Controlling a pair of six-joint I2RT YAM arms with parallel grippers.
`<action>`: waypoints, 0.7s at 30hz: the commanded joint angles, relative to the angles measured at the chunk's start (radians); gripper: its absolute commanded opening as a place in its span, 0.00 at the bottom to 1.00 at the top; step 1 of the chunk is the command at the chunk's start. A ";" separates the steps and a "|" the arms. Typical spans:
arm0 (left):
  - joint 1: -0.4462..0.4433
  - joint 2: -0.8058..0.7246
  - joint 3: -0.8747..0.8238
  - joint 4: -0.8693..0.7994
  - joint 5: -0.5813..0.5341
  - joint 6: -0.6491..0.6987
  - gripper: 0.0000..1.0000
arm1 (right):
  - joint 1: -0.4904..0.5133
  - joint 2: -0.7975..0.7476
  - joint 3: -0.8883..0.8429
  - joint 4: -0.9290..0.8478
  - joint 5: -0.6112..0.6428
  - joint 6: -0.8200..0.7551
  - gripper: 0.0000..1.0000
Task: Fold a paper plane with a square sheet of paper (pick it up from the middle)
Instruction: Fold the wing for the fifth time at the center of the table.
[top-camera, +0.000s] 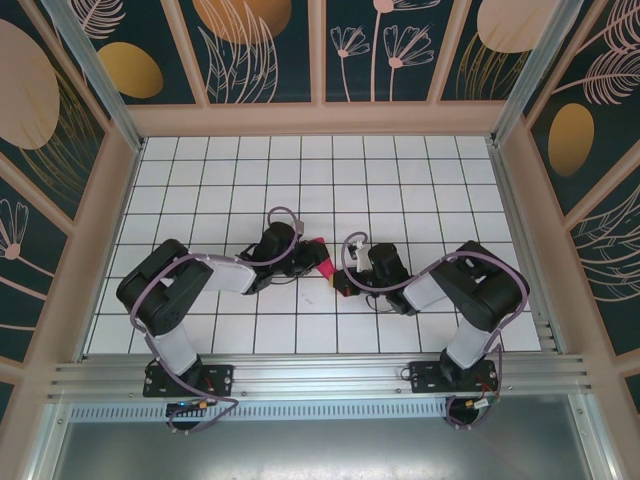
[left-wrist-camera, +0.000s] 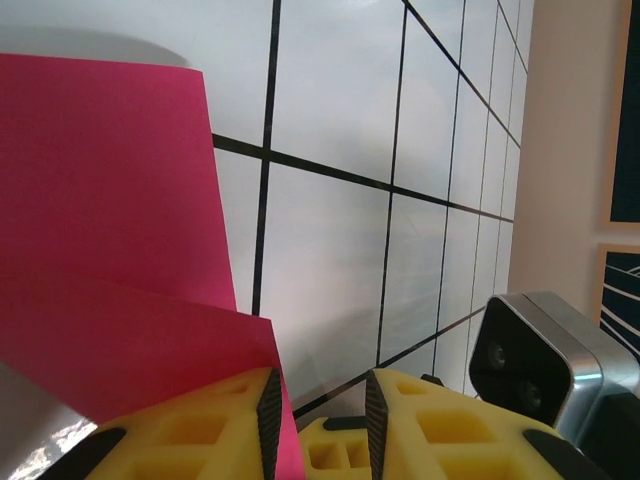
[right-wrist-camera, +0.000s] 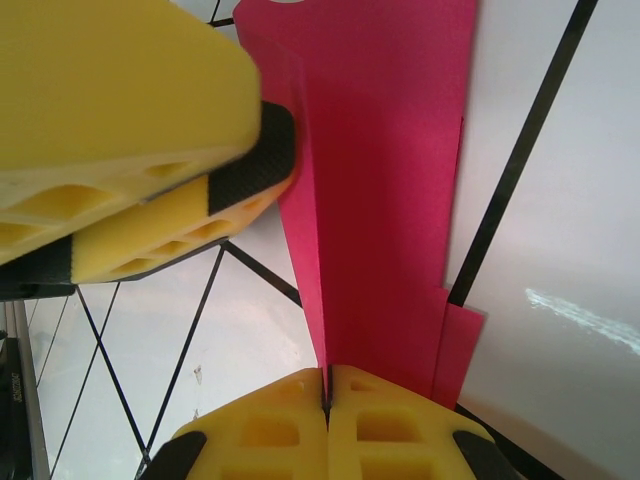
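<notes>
The square sheet of paper (top-camera: 318, 247) is magenta-red and folded into several layers, and it sits between the two grippers at the middle of the table. In the right wrist view the paper (right-wrist-camera: 380, 180) runs away from me as a long strip with a raised crease. My right gripper (right-wrist-camera: 328, 385) is shut on that crease at its near end. My left gripper (left-wrist-camera: 322, 400) stands open with a gap between its pads. A corner of the paper (left-wrist-camera: 100, 200) lies against the inner face of its left finger (left-wrist-camera: 268, 410). In the top view the left gripper (top-camera: 312, 258) faces the right gripper (top-camera: 345, 278).
The left gripper's yellow fingers (right-wrist-camera: 130, 100) hang close beside the paper's far end in the right wrist view. White gridded tabletop (top-camera: 300, 170) stretches behind the arms, and wooden walls (top-camera: 320, 120) enclose it. The right wrist's camera housing (left-wrist-camera: 540, 350) appears in the left wrist view.
</notes>
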 joint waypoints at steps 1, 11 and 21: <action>-0.004 0.041 0.038 0.047 0.024 0.011 0.31 | 0.000 0.031 0.006 -0.062 -0.019 0.009 0.00; -0.005 0.110 0.048 0.035 0.025 0.035 0.27 | 0.000 -0.077 0.035 -0.227 0.004 -0.024 0.18; -0.005 0.100 0.032 0.052 0.018 0.024 0.29 | -0.020 -0.230 0.093 -0.508 0.010 -0.044 0.26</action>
